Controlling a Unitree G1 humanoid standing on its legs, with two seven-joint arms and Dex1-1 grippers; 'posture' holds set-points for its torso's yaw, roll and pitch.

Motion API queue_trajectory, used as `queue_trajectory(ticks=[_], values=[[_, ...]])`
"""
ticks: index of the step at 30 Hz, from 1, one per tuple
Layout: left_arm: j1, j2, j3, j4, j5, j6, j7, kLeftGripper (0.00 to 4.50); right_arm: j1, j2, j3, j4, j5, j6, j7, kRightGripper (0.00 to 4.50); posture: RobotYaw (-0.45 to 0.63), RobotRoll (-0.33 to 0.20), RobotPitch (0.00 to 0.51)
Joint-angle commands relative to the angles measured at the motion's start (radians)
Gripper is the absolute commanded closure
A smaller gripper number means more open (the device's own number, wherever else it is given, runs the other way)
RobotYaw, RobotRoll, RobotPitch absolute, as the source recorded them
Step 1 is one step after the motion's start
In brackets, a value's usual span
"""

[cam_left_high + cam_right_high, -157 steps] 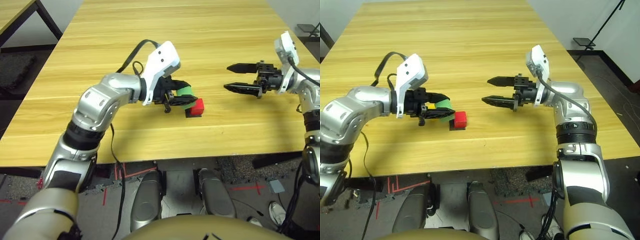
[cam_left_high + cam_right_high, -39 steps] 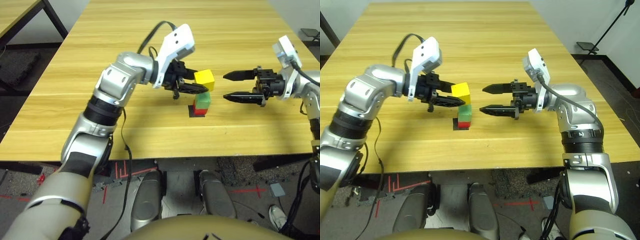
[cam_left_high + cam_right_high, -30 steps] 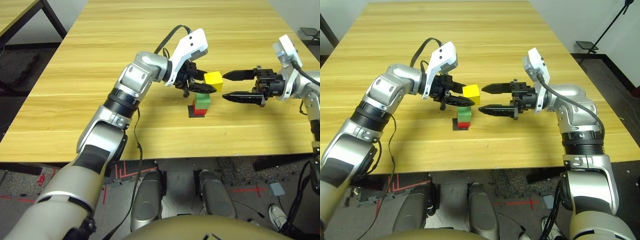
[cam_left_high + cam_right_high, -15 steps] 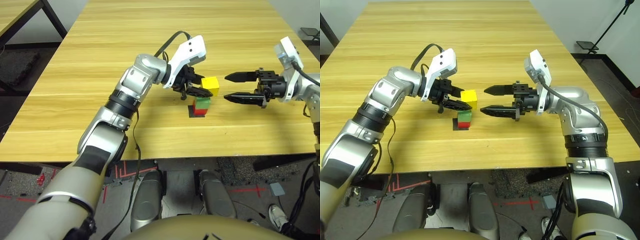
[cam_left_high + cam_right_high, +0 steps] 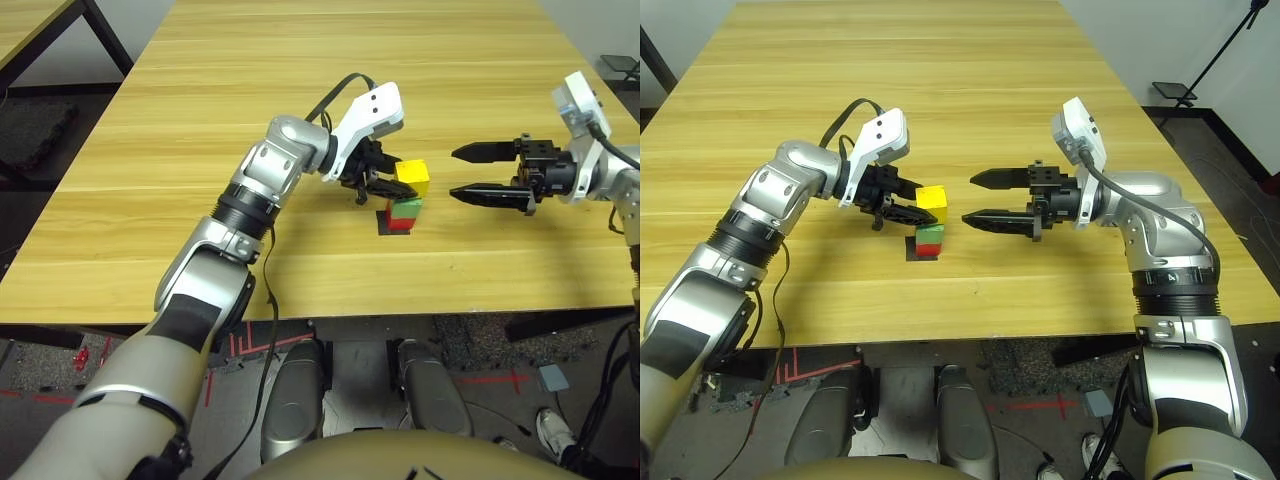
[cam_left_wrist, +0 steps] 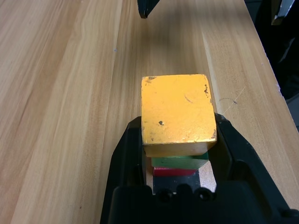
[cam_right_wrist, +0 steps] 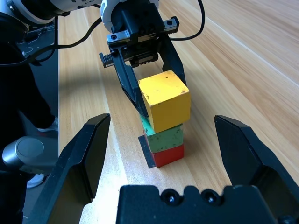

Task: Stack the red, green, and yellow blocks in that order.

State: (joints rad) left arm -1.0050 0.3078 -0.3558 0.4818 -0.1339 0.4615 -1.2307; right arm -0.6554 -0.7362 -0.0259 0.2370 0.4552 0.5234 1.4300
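Right wrist view: the left hand (image 7: 150, 77) grasps the yellow block (image 7: 168, 109) at the green block (image 7: 163, 138), above red (image 7: 169, 156) on the desk (image 7: 210, 79); the right hand (image 5: 978, 200) is spread, empty. Releasing yellow off-centre could topple it.

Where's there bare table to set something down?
Beyond the blocks, the table is bare to its far edge; nearer, between black patch and near edge. Crowded: around the stack, between left gripper and right gripper.

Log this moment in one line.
left gripper: shut on yellow block | right gripper: open, empty | green block: on red block
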Motion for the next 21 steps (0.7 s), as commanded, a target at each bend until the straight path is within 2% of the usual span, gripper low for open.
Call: queue_trajectory(ticks=[1, 21], values=[[0.027, 0.002, -0.01, 0.0, 0.011, 0.0, -0.013, 2.55, 0.012, -0.01, -0.016, -0.016, 0.019, 0.002, -0.006, 0.0, 0.12, -0.06, 0.138], [-0.008, 0.001, 0.008, 0.005, 0.006, 0.043, -0.036, 2.55, -0.007, -0.007, -0.013, 0.019, 0.009, -0.016, -0.017, 0.0, 0.13, -0.063, 0.13]])
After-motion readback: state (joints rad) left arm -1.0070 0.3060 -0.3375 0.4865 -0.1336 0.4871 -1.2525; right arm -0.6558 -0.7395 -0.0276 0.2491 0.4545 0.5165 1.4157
